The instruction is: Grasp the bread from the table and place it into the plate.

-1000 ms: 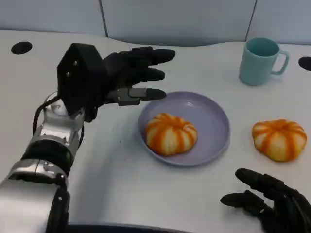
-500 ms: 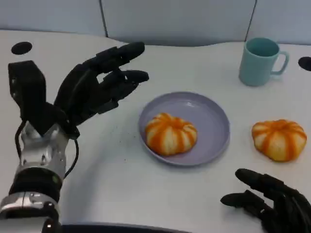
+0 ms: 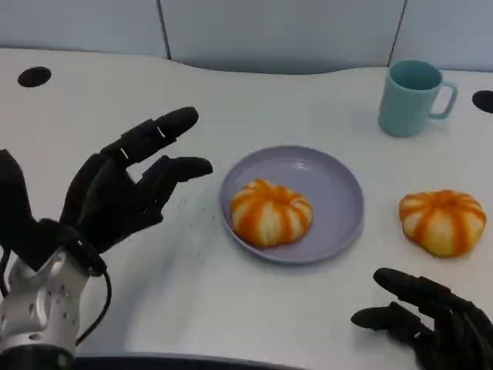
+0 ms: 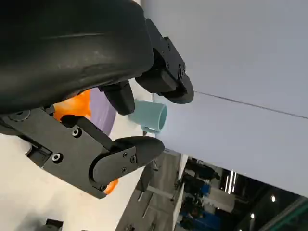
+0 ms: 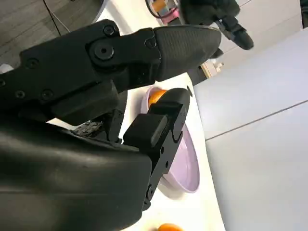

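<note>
Hovering above the near left of the table (image 3: 231,308), the left hand (image 3: 123,193) is spread wide and holds nothing, its fingers pointing right toward the plate (image 3: 339,185). One bread (image 3: 271,212) lies inside the plate on its left half. A second bread (image 3: 443,221) lies on the bare table to the right, well apart from the plate, with the mug (image 3: 412,98) beyond it at the far right. The right hand (image 3: 427,320) rests low at the near right edge, fingers apart and seemingly empty, though part of it is cut off. It sits nearest the loose bread, so reaching forward, cupping that bread from above, closing gently and carrying it left to the plate's bare right half looks soundest.
</note>
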### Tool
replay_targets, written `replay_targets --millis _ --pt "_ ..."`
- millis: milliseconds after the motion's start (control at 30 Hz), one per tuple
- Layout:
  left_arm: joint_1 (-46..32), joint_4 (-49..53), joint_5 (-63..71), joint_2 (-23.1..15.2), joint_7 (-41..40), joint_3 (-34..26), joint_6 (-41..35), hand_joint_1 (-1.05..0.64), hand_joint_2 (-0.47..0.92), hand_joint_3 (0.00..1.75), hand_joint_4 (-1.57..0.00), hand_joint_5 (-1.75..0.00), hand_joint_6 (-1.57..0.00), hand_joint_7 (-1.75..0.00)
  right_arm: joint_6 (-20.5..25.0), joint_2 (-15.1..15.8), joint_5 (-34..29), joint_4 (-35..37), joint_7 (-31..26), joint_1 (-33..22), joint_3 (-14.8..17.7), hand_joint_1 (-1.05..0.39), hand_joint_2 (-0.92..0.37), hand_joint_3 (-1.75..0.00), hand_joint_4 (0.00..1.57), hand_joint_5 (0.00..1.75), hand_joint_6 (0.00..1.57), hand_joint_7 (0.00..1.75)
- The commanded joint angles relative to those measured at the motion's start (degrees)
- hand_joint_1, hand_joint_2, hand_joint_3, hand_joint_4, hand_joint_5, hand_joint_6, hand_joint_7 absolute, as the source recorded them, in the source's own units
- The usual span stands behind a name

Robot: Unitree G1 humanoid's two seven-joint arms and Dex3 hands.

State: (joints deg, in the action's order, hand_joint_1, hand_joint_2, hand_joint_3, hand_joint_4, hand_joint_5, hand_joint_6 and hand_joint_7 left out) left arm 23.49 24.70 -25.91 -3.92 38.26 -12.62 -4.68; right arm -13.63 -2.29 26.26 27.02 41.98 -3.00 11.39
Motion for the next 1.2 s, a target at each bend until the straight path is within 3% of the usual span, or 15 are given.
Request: replay_targets --millis 33,267,400,533,767,1200 --pt "-4.72 -4.88 -1.55 0.13 -1.45 -0.05 -2.08 -0.23 0.52 1.05 -0.15 -1.38 -0.29 -0.77 -0.12 0.93 0.03 0.85 -0.34 -0.22 0.56 -0.75 -0.92 -0.31 0.62 0.87 0.89 0.0" --pt "-10.57 -7.6 -0.07 1.05 -3.88 0.87 0.03 -0.23 0.58 1.05 -0.17 -1.6 -0.3 -0.94 -0.32 1.23 -0.05 1.46 -0.3 0.3 0.6 -0.75 -0.92 -0.29 0.62 0.89 0.91 0.01" --pt "-12.46 -7.9 -0.13 1.24 -4.52 0.88 0.41 -0.27 0.58 1.06 -0.06 -1.72 -0.18 -1.21 -0.01 1.04 -0.65 0.76 -1.85 -0.11 0.37 -0.75 -0.92 -0.29 0.62 0.89 0.92 0.01" --pt "-14.47 -8.02 -0.96 1.94 -4.87 0.55 0.79 -0.28 0.61 1.01 -0.08 -1.75 -0.08 -1.45 -0.02 1.17 -0.62 0.67 -1.34 -0.1 0.11 -0.74 -0.92 -0.3 0.62 0.89 0.92 0.01" --pt "-17.27 -8.21 -1.39 2.68 -6.22 0.29 0.93 -0.27 0.66 0.9 -0.15 -1.75 -0.03 -1.71 0.28 1.34 -1.45 0.36 -2.21 -0.03 -0.31 -0.75 -0.92 -0.3 0.61 0.91 0.91 0.01" --pt "-18.74 -3.65 -0.6 3.41 -5.63 0.33 4.62 -0.25 0.69 0.9 -0.24 -1.75 -0.09 -1.72 -0.83 2.04 -1.81 1.84 -2.3 0.93 0.43 -0.75 -0.92 -0.31 0.59 0.95 0.92 0.01"
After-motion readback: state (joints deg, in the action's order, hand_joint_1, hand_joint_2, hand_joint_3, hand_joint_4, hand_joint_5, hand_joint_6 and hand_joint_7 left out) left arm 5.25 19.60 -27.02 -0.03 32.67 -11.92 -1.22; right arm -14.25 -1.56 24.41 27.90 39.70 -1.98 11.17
